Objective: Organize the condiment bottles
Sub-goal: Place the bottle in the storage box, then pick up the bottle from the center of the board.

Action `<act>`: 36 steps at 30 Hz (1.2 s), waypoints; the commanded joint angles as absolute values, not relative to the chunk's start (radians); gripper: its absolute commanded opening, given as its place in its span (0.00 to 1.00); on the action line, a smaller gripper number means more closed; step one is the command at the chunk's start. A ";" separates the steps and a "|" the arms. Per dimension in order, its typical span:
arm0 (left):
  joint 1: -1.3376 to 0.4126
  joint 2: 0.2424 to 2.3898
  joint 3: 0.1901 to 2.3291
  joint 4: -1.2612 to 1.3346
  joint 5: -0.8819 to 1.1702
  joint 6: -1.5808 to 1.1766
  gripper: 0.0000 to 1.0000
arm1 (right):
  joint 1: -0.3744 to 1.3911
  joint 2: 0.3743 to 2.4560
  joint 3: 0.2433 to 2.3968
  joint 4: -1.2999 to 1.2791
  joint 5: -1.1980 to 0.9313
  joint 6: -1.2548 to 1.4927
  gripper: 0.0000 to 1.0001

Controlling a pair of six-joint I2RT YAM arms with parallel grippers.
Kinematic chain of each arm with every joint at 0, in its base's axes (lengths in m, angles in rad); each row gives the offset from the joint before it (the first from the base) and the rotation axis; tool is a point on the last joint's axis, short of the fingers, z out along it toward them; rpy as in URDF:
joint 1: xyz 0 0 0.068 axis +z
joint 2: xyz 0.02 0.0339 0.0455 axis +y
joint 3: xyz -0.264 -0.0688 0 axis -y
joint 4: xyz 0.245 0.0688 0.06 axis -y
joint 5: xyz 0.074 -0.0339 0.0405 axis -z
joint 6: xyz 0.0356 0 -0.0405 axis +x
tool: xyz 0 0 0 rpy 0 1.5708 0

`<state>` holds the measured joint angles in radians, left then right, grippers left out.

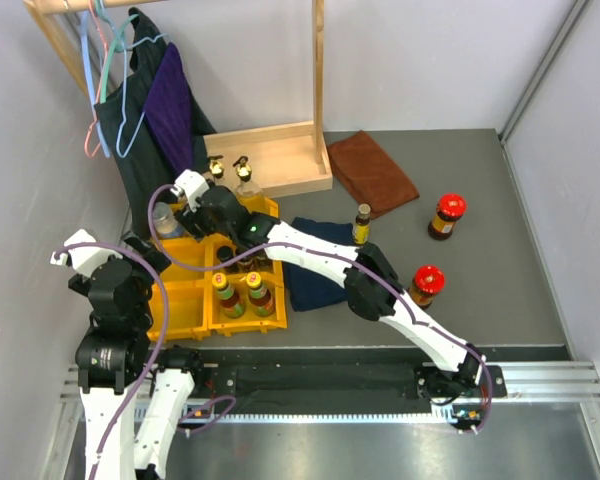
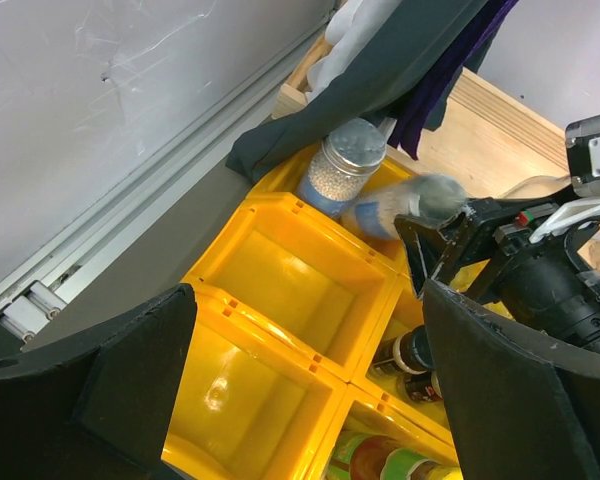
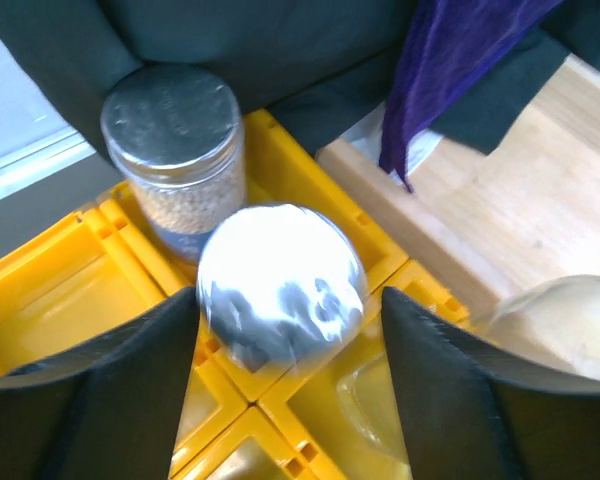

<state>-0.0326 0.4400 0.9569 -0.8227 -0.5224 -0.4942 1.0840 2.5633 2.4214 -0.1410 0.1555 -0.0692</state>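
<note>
Left gripper (image 2: 305,300): you are holding it wide apart.
Right gripper (image 3: 290,300): silver-lidded glass jar (image 3: 280,265) is sitting between fingers; grip cannot be told.

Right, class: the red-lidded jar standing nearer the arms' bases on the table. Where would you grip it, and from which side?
Probably across the round lid of the nearer red-lidded jar, coming straight down. It stands upright on the table with the lid facing up, and the right arm crowds its left side.
</note>
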 commanded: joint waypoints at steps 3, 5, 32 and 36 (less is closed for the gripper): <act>-0.031 0.426 0.973 -0.779 -0.528 -0.486 0.99 | 1.094 2.476 2.419 -0.046 0.213 -0.091 0.79; -0.031 0.425 0.979 -0.781 -0.528 -0.486 0.99 | 1.095 2.470 2.416 -0.046 0.216 -0.091 0.80; -0.031 0.361 1.061 -0.802 -0.560 -0.535 0.99 | 1.143 2.203 2.195 -0.041 0.181 -0.064 0.82; -0.031 0.351 1.075 -0.818 -0.554 -0.549 0.99 | 1.143 2.149 2.162 -0.061 0.187 -0.057 0.82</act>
